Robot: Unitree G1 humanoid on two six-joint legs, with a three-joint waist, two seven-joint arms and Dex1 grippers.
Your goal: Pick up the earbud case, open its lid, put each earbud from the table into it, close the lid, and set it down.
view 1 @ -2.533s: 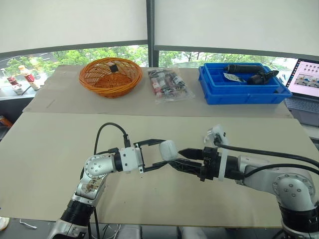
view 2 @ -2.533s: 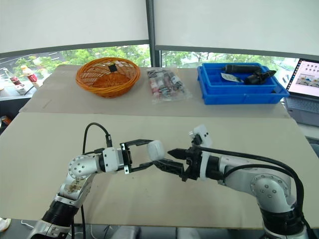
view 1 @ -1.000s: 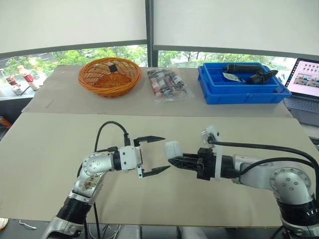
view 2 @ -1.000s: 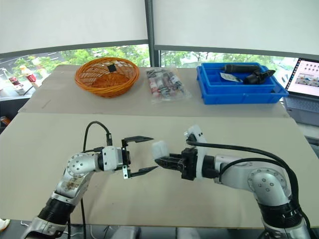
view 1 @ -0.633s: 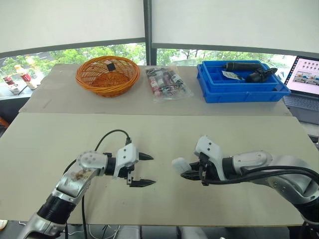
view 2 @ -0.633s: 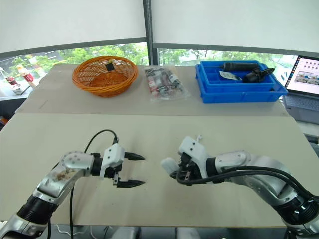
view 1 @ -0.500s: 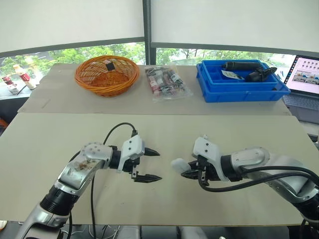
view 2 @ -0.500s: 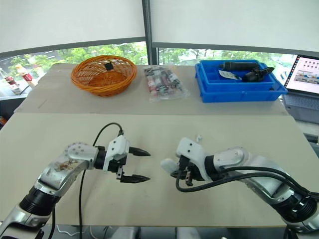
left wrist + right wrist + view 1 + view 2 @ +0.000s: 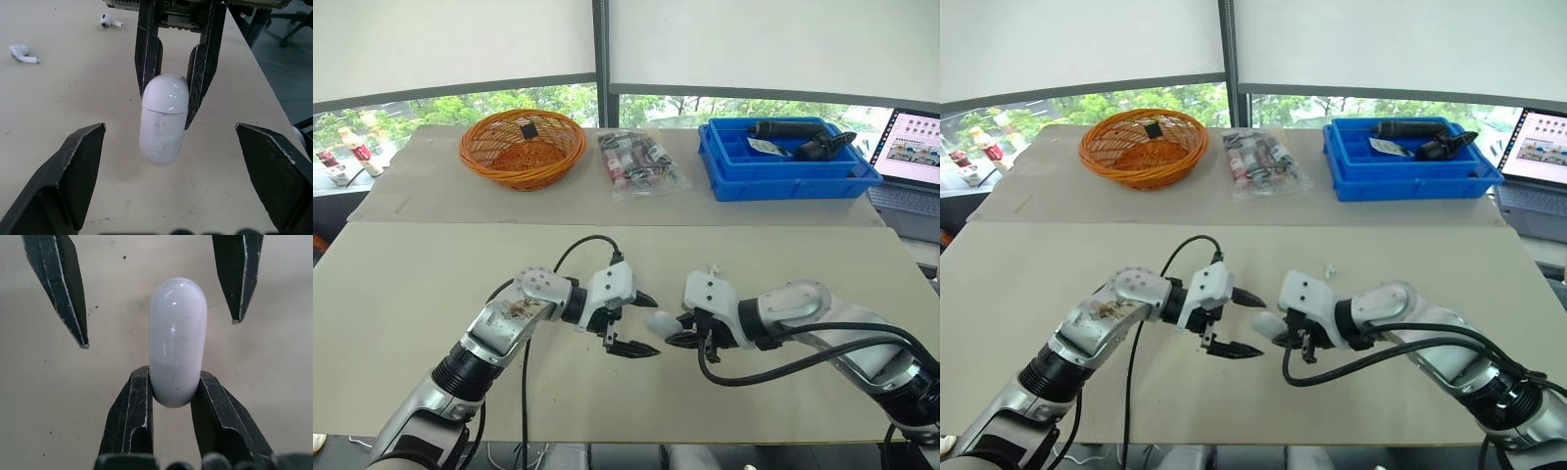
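The earbud case [image 9: 177,340], one in number, is white with its lid closed. It is held above the table [image 9: 411,294], near its front edge, pinched at one end by the right gripper [image 9: 173,382]. The left gripper [image 9: 169,128] is spread wide, one finger on either side of the case's free end, touching neither side. Two earbuds [image 9: 111,20] [image 9: 22,51] lie loose on the table beyond the right gripper, apart from each other. The right gripper stands between them and the case. Along the far edge stand one orange basket [image 9: 522,147], one clear bag of packets [image 9: 641,164], one blue bin [image 9: 788,181] holding dark tools, and one laptop [image 9: 911,157].
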